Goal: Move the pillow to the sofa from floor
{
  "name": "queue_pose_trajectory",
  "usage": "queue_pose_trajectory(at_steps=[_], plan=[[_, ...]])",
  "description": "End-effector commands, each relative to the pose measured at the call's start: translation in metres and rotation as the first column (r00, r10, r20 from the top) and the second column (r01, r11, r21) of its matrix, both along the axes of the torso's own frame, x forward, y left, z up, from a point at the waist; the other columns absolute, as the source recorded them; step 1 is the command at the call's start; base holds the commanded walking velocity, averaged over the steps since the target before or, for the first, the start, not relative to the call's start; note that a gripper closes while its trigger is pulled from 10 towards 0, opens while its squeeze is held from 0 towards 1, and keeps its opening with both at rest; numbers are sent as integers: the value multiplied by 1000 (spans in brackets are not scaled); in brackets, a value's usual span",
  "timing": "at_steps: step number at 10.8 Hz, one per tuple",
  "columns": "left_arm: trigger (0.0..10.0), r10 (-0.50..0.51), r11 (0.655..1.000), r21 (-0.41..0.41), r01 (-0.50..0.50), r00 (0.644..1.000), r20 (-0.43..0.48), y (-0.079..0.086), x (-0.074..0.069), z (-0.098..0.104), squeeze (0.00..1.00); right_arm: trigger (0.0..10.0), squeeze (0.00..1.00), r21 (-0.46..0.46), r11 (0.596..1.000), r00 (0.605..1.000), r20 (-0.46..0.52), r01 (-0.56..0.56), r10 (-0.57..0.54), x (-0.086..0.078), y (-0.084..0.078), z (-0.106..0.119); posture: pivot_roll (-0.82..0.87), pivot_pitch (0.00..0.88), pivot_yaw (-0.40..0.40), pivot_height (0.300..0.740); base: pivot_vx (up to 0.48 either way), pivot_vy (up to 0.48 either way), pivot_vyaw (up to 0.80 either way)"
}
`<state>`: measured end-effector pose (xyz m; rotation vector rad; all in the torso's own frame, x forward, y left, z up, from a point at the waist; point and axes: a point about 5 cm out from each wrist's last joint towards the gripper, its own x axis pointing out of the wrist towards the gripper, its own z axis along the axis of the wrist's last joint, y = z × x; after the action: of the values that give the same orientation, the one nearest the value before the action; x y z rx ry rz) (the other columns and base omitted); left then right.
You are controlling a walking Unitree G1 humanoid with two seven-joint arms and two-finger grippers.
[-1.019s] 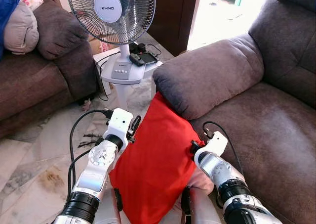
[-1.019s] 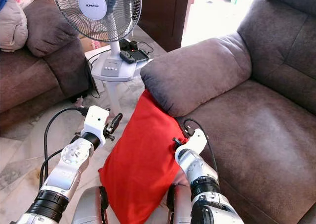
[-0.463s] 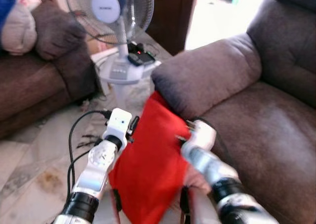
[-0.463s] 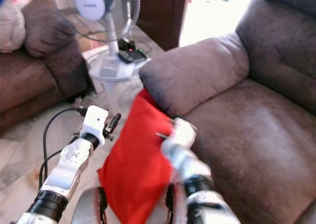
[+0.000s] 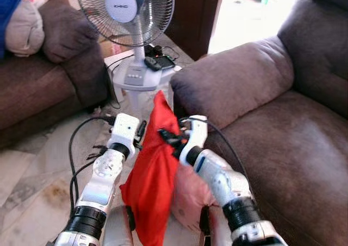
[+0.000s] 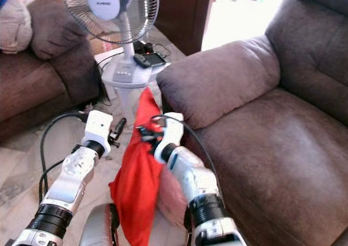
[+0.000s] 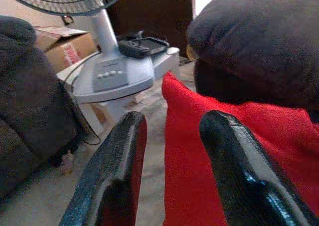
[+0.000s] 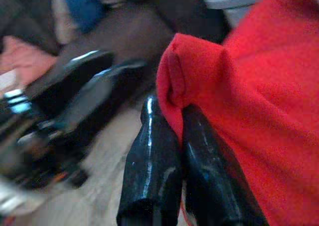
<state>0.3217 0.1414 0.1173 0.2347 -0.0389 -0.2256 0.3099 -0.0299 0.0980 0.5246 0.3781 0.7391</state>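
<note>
Red pillow (image 5: 152,175) is hanging from the right end effector (image 5: 169,138), pinching only a fabric fold, beside the gaping left end effector (image 7: 169,176), risking slipping floorward.

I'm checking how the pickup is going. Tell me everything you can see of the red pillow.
The red pillow is plain soft cloth, with no pattern or trim visible. It hangs between the two arms, folded narrow, one corner pointing up beside the sofa armrest. The right gripper is shut on a pinched fold of its cloth. The left gripper is open at its other side, one finger before the cloth.
</note>
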Motion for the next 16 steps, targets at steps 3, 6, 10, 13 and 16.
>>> queue_pose_trajectory(at_steps=[3,6,10,13,16], plan=[[10000,56,998,-23,-54,996,63,6,5,11,0,10000,0,155,965,948,274,-211,163,-16,18,57,45,20,-48,570,0,0,0],[10000,89,995,-52,-84,991,98,9,8,17,0,10000,0,212,913,882,403,-349,243,-30,28,84,48,4,-47,570,0,0,0],[10000,88,989,-125,-75,991,101,9,7,18,0,10000,0,-47,997,947,317,68,-50,7,-20,48,52,0,-45,570,0,0,0],[10000,164,939,-311,-147,986,29,26,8,18,0,10000,0,-181,935,939,224,304,-262,9,-65,15,56,12,-45,570,0,0,0],[10000,217,859,-471,-199,976,-18,58,8,17,1000,10000,0,-231,907,925,231,353,-302,11,-91,7,54,21,-45,570,0,0,0]])
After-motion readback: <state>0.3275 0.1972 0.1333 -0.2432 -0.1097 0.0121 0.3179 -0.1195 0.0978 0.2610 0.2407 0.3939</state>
